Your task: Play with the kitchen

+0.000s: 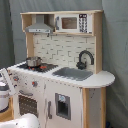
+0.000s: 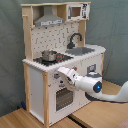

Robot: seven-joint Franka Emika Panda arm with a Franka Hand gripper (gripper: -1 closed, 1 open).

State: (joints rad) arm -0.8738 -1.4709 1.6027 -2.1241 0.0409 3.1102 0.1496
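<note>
Gripper (image 2: 61, 74) at knob panel of tall white-and-wood toy kitchen (image 2: 37, 85); fingers open. Approach square, turn gently.

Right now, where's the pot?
The pot sits on the black hob at the counter's left end in both exterior views, under the hood, with the sink to its right.

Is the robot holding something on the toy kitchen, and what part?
No. In the second exterior view the gripper is at the kitchen front, by the knobs above the oven door, but it is open.
</note>
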